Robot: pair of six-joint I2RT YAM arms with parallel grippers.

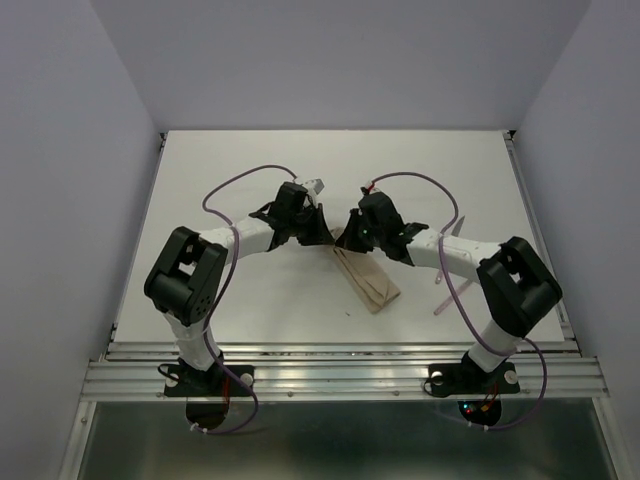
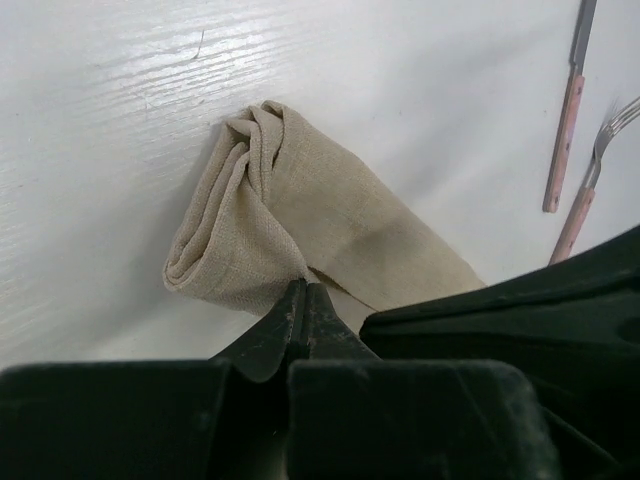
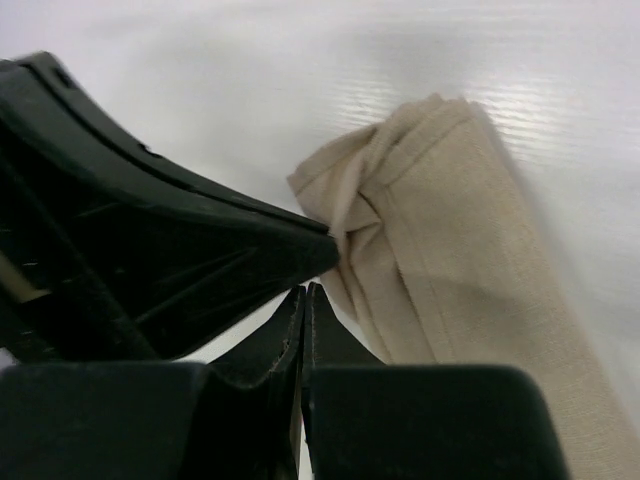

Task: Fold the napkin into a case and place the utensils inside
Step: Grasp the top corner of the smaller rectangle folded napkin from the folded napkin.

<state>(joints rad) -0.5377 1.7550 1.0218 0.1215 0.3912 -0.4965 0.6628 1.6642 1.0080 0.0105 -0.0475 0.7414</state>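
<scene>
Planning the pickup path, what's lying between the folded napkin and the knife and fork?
Nothing: in the left wrist view, only bare white table separates the napkin from the knife and fork.

Folded beige-tan cloth napkin (image 2: 300, 215): plain, no pattern, fine weave visible. Two slim metal utensils (image 2: 565, 140): pale pink handles, silver ends. Flat white table top (image 1: 250, 165): faint grain lines. Black left gripper (image 2: 303, 295) & right gripper (image 3: 303, 295): matte, unmarked. Thin arm cables (image 1: 240, 175): purple.
</scene>
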